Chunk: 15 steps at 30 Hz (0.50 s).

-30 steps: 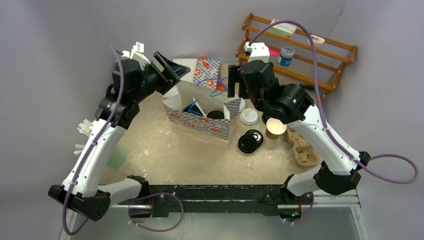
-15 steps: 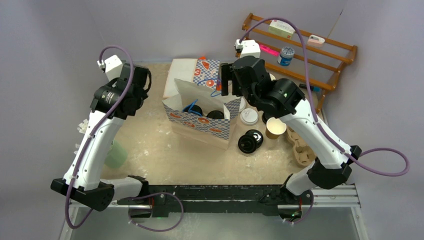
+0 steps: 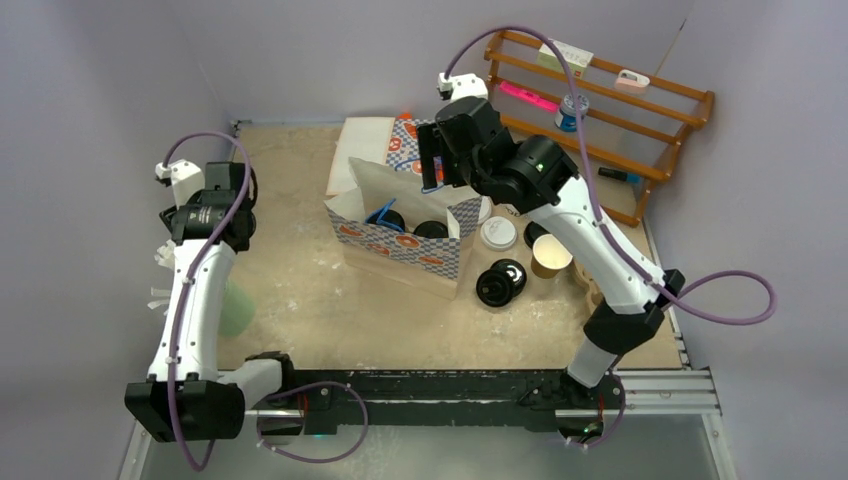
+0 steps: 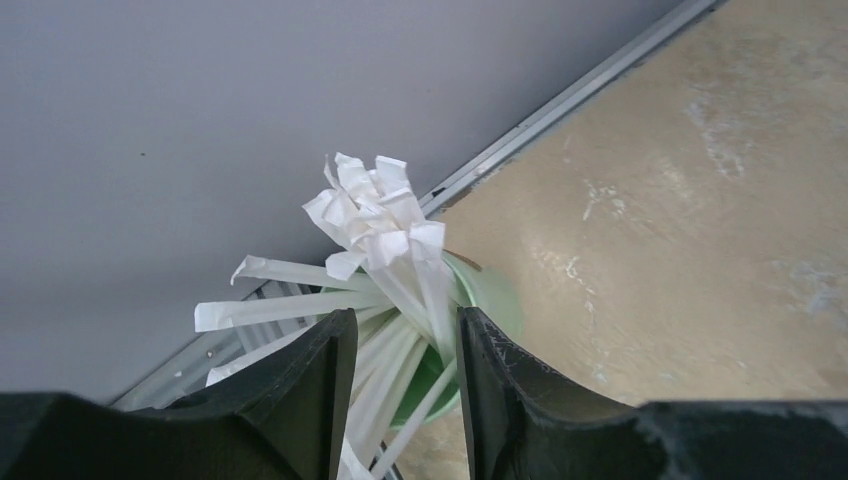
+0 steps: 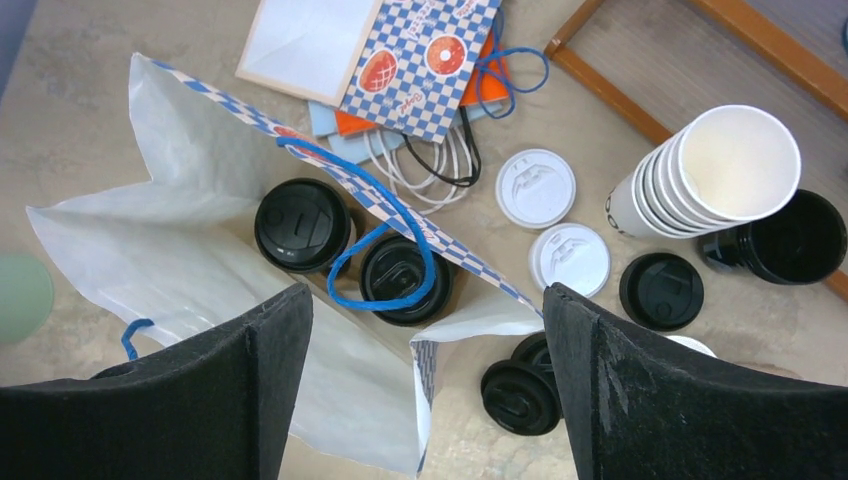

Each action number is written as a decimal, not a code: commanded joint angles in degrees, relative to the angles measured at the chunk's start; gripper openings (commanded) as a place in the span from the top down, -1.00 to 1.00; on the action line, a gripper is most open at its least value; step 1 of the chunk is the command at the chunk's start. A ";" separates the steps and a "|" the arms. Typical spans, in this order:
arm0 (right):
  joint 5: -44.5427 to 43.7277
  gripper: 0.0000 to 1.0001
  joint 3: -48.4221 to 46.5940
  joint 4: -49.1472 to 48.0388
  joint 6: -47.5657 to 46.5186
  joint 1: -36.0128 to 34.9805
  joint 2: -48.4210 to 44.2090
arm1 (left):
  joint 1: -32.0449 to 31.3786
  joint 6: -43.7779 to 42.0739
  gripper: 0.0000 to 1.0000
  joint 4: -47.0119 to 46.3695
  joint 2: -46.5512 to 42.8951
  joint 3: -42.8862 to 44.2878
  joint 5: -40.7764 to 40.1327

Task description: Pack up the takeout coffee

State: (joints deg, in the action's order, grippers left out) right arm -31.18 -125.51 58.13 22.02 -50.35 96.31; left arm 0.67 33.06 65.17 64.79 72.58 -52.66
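Note:
Two takeout coffee cups with black lids (image 5: 302, 225) (image 5: 402, 279) stand side by side inside the open blue-checked paper bag (image 3: 400, 250), under its blue handle (image 5: 380, 250). High over the bag's back edge hangs my right gripper (image 5: 425, 298), open wide and holding nothing. My left gripper (image 4: 405, 320) is far left of the bag, pointed at a green cup (image 4: 495, 300) full of paper-wrapped straws (image 4: 385, 215). Its jaws stand partly apart, and straws show through the gap without being pinched.
Right of the bag are loose white lids (image 5: 536, 187), black lids (image 5: 661, 290), a stack of lidless white cups (image 5: 710, 175), an open brown cup (image 3: 551, 255) and a pulp carrier (image 3: 610, 300). Flat bags (image 5: 420, 55) lie behind; a wooden rack (image 3: 620, 100) stands back right.
My left arm swung away from the bag to the left wall and now faces the straw cup, its jaws narrower. The right arm shifted left, over the bag's back edge.

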 commanded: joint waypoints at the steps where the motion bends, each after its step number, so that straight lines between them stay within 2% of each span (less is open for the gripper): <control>1: 2.57 -0.72 -4.07 4.26 -0.33 -0.22 2.35 | 4.86 -7.75 0.17 -10.03 -1.14 -2.76 0.80; 4: 3.32 -0.71 -4.94 5.29 -0.06 -0.23 3.70 | 5.73 -9.42 0.27 -12.59 -1.11 -3.76 0.73; 15: 3.93 -0.71 -4.47 5.26 -0.03 -0.19 3.91 | 6.38 -12.74 0.33 -18.32 0.87 -6.48 -0.52</control>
State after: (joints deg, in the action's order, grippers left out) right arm -27.40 -128.35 62.81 22.04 -50.35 101.71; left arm 6.46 22.85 51.11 65.12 66.63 -52.25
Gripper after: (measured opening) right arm 0.855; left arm 0.343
